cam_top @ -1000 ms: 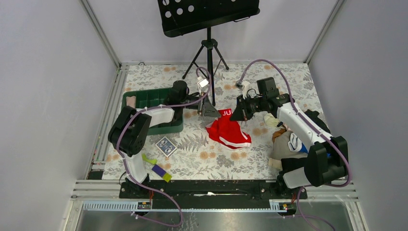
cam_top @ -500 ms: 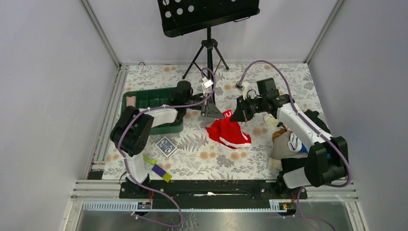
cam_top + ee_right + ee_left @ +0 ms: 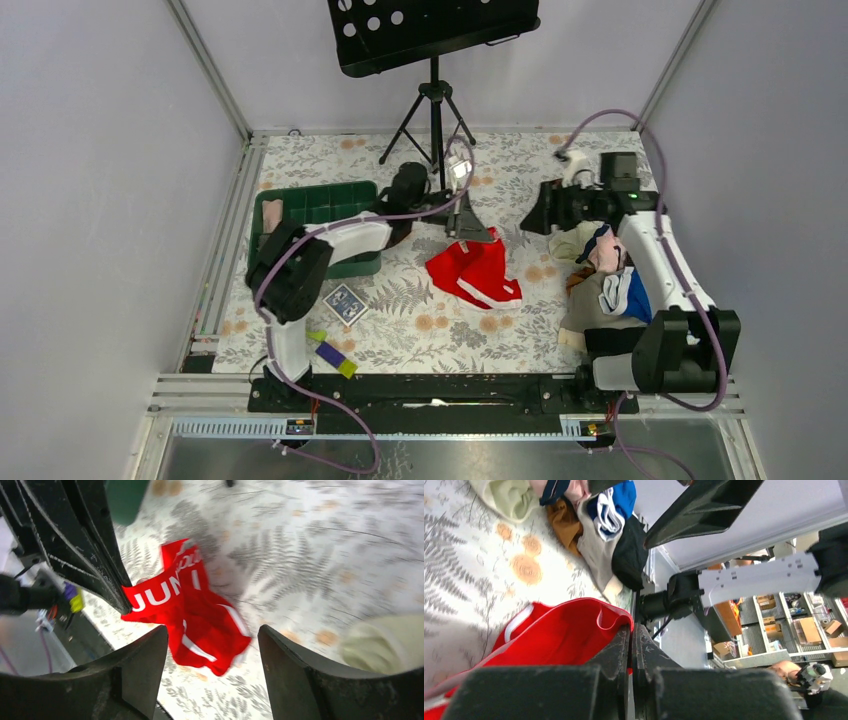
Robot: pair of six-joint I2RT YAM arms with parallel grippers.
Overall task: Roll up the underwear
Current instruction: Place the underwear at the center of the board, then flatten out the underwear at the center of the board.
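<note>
The red underwear point(image 3: 475, 272) with white trim lies crumpled on the floral table, mid-right. My left gripper point(image 3: 470, 233) is shut on its far upper edge. In the left wrist view a fold of the red underwear point(image 3: 559, 640) is pinched between the closed tips of my left gripper point(image 3: 631, 628). My right gripper point(image 3: 541, 212) hangs open to the right of the cloth, apart from it. The right wrist view looks between the spread tips of my right gripper point(image 3: 212, 632) down at the underwear point(image 3: 200, 615), whose corner the left gripper point(image 3: 120, 605) holds.
A green tray point(image 3: 320, 205) stands at the left, behind the left arm. A music stand point(image 3: 433, 100) is at the back. A pile of clothes point(image 3: 605, 290) lies under the right arm. A card box point(image 3: 344, 303) and a purple-and-yellow piece point(image 3: 328, 350) lie front left.
My left gripper has shut on the underwear's far edge and shifted right. My right gripper has opened, let go and pulled back to the right and farther away.
</note>
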